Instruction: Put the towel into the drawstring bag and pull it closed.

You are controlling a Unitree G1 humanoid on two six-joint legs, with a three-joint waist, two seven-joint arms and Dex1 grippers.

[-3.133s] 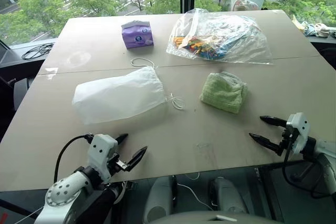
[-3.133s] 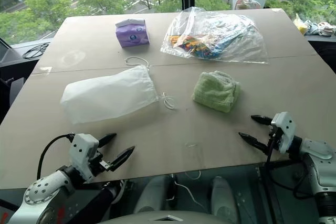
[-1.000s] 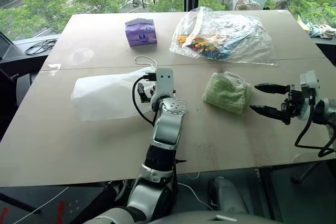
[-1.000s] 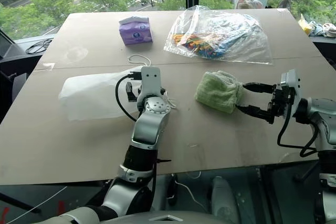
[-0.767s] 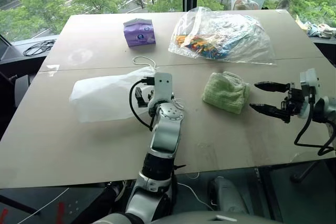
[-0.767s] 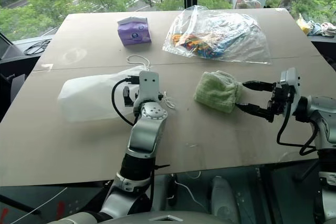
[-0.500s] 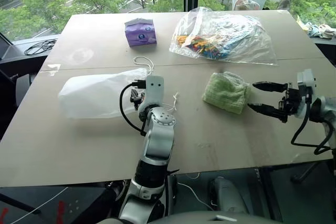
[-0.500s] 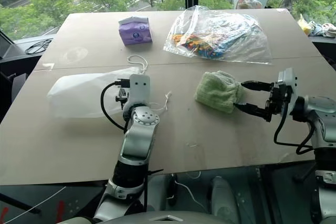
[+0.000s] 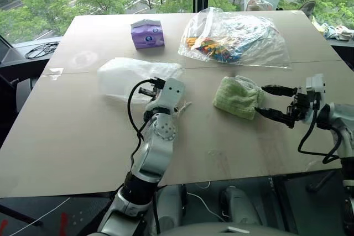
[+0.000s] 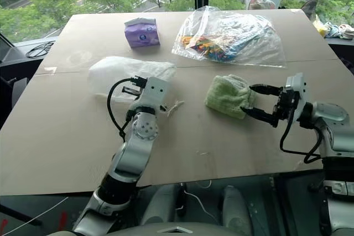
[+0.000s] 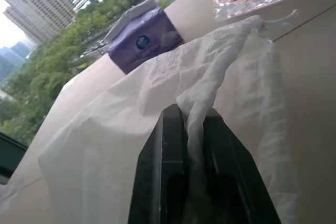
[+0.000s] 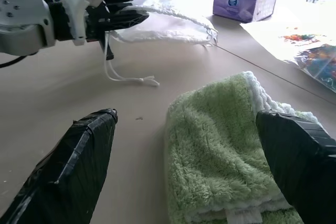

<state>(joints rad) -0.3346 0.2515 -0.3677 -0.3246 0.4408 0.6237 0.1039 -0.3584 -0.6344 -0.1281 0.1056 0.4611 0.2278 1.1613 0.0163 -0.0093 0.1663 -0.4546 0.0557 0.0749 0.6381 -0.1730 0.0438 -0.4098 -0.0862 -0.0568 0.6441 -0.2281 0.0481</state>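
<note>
Pinching a fold of the thin white cloth drawstring bag [image 9: 135, 75], the left gripper [image 12: 126, 17] has its two black fingers squeezed tight near the bag's mouth. The bag sits mid-table, at 9 o'clock from the small fluffy light green towel [image 10: 229, 96]. The right gripper [image 10: 261, 103] is spread wide, its fingers on either side of the towel's edge.

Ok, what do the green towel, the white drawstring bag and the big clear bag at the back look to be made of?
The towel: fluffy terry cloth, matte; its looped pile shows clearly in the right wrist view. The drawstring bag: thin, semi-sheer white fabric, probably a light synthetic or non-woven; it crinkles and lets light through where the left gripper pinches it. The clear bag: glossy transparent plastic film, with glare and colourful contents visible inside.
</note>
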